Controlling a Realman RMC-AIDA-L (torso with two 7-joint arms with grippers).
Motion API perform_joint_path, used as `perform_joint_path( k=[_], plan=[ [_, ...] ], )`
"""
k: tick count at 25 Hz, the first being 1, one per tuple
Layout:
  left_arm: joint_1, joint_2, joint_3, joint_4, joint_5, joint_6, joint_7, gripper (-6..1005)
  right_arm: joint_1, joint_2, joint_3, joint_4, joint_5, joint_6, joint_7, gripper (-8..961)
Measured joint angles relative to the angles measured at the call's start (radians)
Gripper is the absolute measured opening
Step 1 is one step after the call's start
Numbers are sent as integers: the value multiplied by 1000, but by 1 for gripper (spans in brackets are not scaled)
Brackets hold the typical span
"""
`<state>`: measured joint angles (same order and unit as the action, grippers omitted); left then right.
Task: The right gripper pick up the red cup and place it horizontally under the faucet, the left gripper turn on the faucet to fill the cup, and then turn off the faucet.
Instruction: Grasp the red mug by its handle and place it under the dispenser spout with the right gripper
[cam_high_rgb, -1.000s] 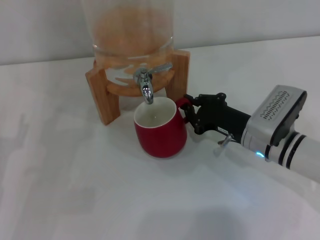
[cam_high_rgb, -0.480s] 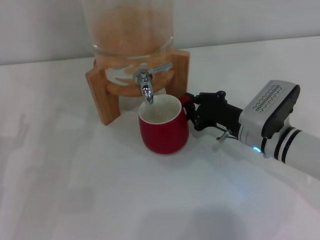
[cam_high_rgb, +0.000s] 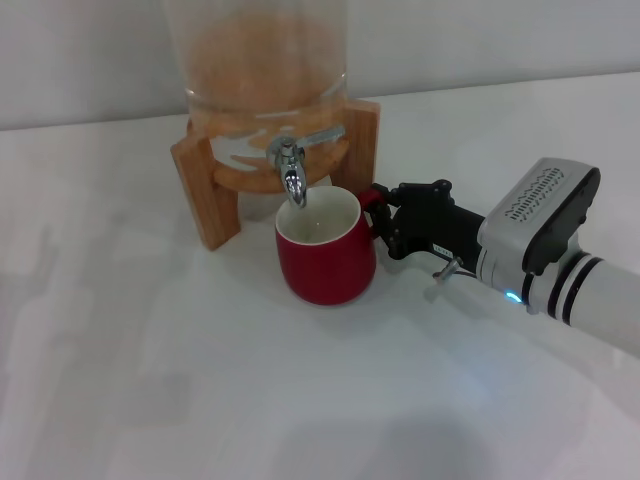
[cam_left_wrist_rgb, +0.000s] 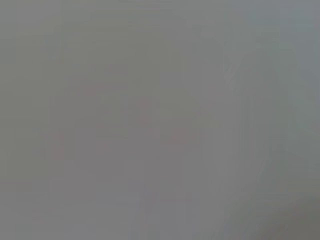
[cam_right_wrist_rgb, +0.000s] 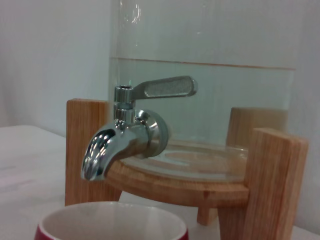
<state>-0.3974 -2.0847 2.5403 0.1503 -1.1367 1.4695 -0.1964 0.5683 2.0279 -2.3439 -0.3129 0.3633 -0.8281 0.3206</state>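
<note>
Right gripper (cam_high_rgb: 378, 215): pinched on red cup's (cam_high_rgb: 325, 255) handle.
Cup: upright under faucet (cam_high_rgb: 292, 175), ready for water.

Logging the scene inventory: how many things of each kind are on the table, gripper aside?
Red cup: 1
Glass dispenser with chrome faucet: 1
Wooden stand: 1
Total: 3
</note>
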Motion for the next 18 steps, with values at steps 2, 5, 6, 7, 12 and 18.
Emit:
perform_joint_path(
  k=[2,5,6,7,12,18],
  plan=[
    [-1,0,0,0,0,0,0,830,0,0,0,0,0,0,0,108],
    [-2,0,0,0,0,0,0,830,0,0,0,0,0,0,0,109],
    [-2,0,0,0,0,0,0,830,0,0,0,0,0,0,0,109],
    [-2,0,0,0,0,0,0,830,0,0,0,0,0,0,0,109],
    [-3,0,0,0,0,0,0,829,0,0,0,0,0,3,0,108],
    [-6,0,0,-1,0,0,0,830,2,0,-2,0,-4,15,0,106]
  ],
)
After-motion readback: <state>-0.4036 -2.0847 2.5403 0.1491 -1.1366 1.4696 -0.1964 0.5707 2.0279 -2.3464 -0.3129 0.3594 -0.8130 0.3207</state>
